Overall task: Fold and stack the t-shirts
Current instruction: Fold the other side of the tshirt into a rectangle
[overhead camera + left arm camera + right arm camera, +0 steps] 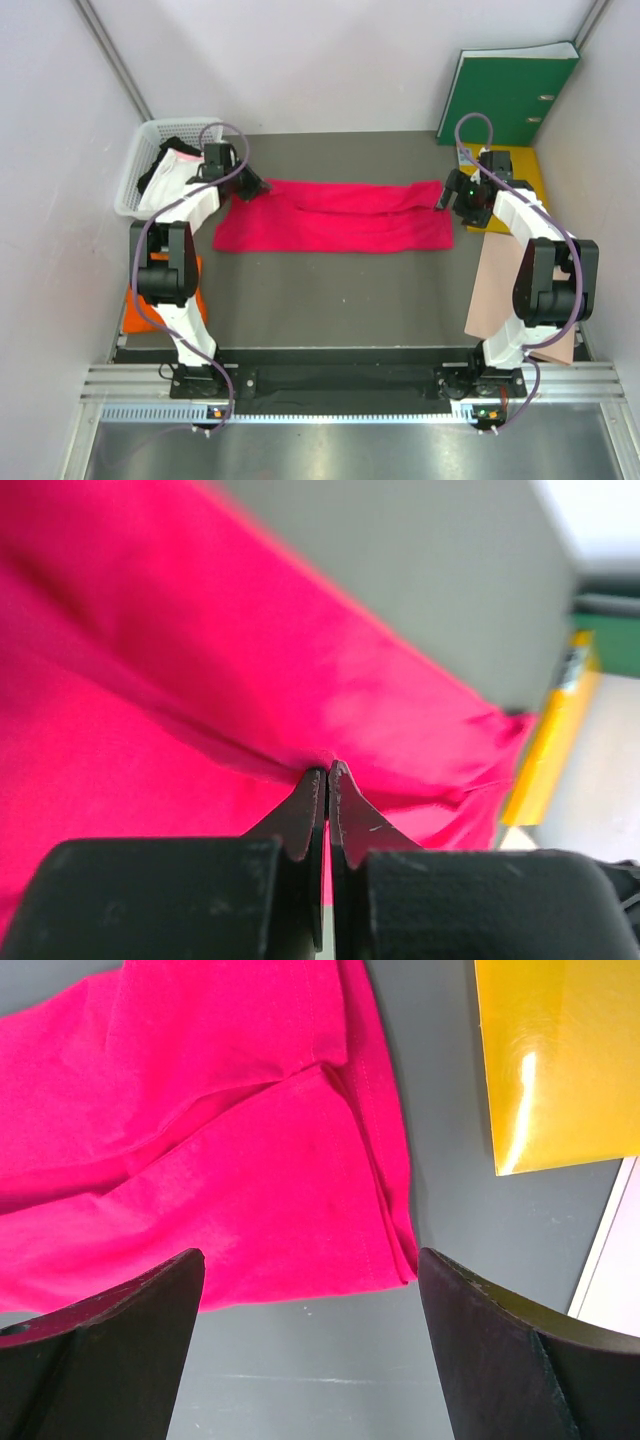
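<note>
Magenta t-shirt [335,217] lies lengthwise left-right; left gripper [327,770] pinches its edge, right gripper [310,1262] wide open

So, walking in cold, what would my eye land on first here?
The bright magenta-red t-shirt, lying as a long band across the middle of the dark table. The left tool is pinched shut on its cloth at one end, while the right tool hangs open over the other end. A green binder leans in the far right corner.
</note>
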